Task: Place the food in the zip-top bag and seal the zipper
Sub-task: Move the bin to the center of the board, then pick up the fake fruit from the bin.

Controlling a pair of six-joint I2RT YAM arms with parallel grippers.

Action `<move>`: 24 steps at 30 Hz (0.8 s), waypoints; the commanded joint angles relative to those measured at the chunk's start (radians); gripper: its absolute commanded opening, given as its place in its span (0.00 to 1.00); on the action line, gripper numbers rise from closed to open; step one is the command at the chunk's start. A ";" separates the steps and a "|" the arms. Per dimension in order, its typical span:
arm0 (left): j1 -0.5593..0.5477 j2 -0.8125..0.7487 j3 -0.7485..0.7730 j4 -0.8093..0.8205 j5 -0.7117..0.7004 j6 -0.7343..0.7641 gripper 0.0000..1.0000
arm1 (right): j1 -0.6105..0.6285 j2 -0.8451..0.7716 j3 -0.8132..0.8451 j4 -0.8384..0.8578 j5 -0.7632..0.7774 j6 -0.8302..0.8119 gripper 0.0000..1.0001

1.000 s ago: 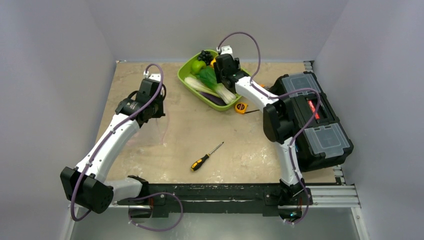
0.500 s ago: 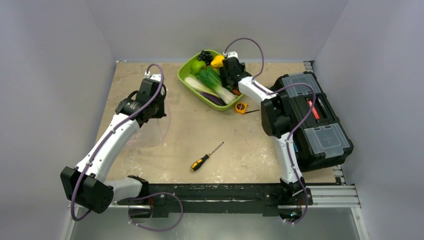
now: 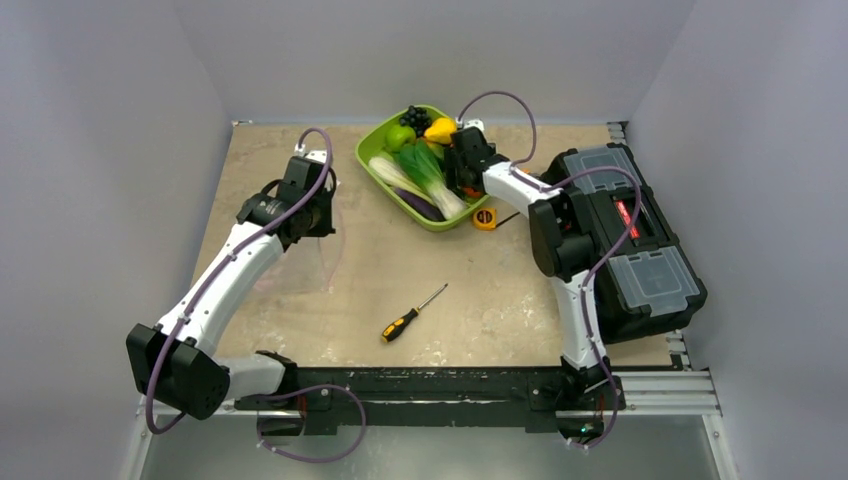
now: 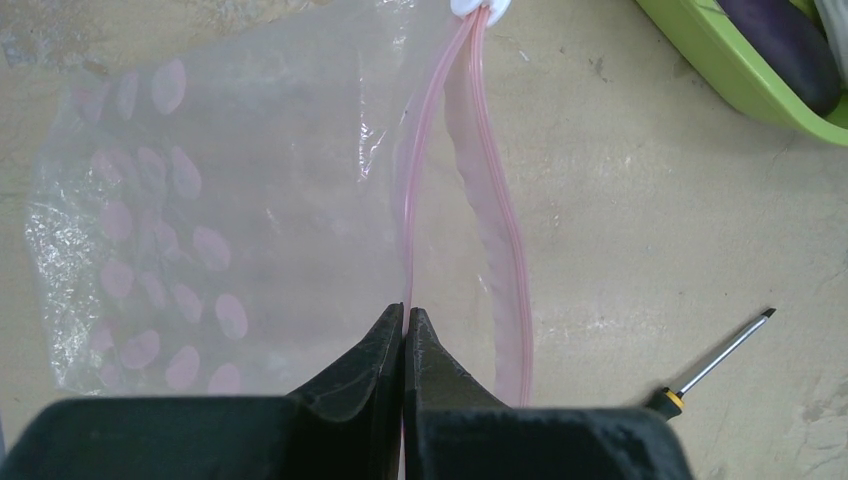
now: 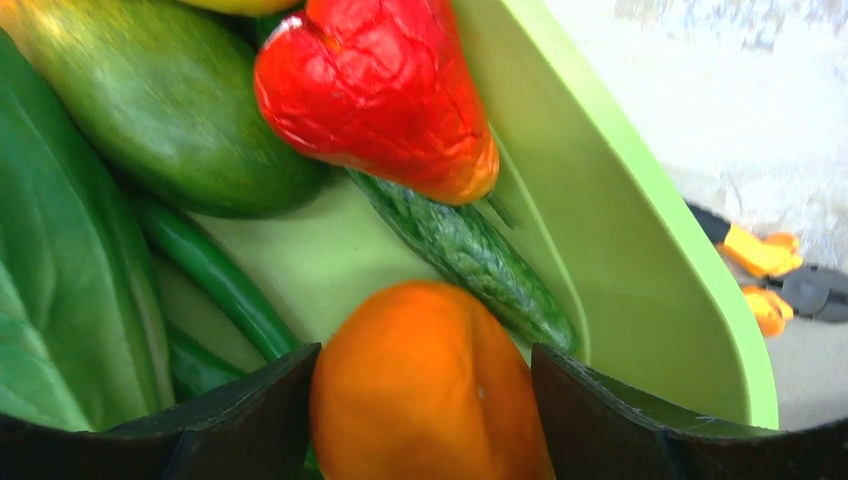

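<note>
On the left half of the table (image 3: 400,270), we see the left gripper (image 4: 405,330) pinched closed on the pink zipper (image 4: 412,215) of the clear bag (image 4: 220,200), whose mouth hangs open beside it. Inside the green tray (image 5: 610,200) at the far edge, the right gripper (image 5: 425,390) has its fingers (image 5: 250,410) spread either side of an orange fruit (image 5: 425,400), which sits between them. A red fruit (image 5: 375,90) and a cucumber (image 5: 465,255) lie just beyond it. A screwdriver (image 3: 412,313) rests mid-table.

Left tool (image 4: 404,340) pinched closed, arm stretched forward; right tool (image 5: 425,400) spread wide, arm reaching far forward
</note>
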State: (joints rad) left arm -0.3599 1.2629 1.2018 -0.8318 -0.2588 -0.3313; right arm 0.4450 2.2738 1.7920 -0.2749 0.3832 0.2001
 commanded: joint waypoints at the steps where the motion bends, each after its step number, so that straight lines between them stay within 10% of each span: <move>1: 0.006 0.000 0.025 0.014 0.003 0.000 0.00 | 0.013 -0.073 -0.062 -0.105 -0.032 0.024 0.77; 7: 0.006 0.004 0.025 0.015 0.010 -0.003 0.00 | 0.017 -0.136 -0.129 -0.113 -0.017 0.012 0.75; 20: 0.006 -0.006 0.011 0.037 0.149 -0.042 0.00 | 0.073 -0.318 -0.158 0.035 -0.043 -0.033 0.02; 24: 0.008 0.003 -0.003 0.069 0.290 -0.078 0.00 | 0.084 -0.443 -0.256 0.142 -0.064 -0.035 0.00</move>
State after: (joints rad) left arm -0.3599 1.2667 1.2018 -0.8238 -0.1276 -0.3576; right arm 0.5148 1.9831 1.5932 -0.2695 0.3233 0.1741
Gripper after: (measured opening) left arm 0.006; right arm 0.483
